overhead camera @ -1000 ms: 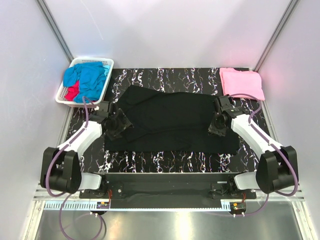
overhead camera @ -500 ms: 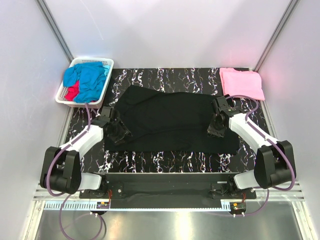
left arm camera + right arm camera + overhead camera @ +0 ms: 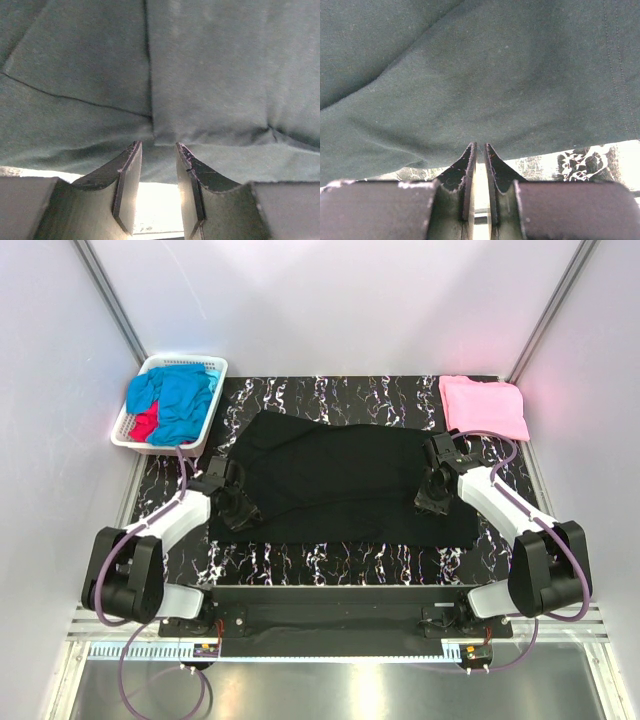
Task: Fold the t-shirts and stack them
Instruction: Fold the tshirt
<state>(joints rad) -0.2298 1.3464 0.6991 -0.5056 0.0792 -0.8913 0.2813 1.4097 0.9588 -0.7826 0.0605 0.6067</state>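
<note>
A large black t-shirt (image 3: 340, 480) lies spread across the middle of the marbled table (image 3: 330, 395). My left gripper (image 3: 240, 508) is at its near left corner. In the left wrist view the gripper (image 3: 158, 146) is open, with its tips at the hem of the black cloth (image 3: 210, 75). My right gripper (image 3: 428, 502) is at the shirt's near right edge. In the right wrist view the gripper (image 3: 480, 145) is almost closed, with its tips at the hem of the black cloth (image 3: 485, 75). A folded pink t-shirt (image 3: 484, 405) lies at the back right.
A white slotted basket (image 3: 190, 361) at the back left holds a bright blue t-shirt (image 3: 175, 395) and a red one (image 3: 146, 425). White walls stand close on both sides. Bare marbled table (image 3: 580, 160) shows just near of the shirt's hem.
My left gripper has slid toward the near left corner of the black t-shirt. My right gripper has shifted slightly and stayed at the right edge. The shirt's shape is about the same.
</note>
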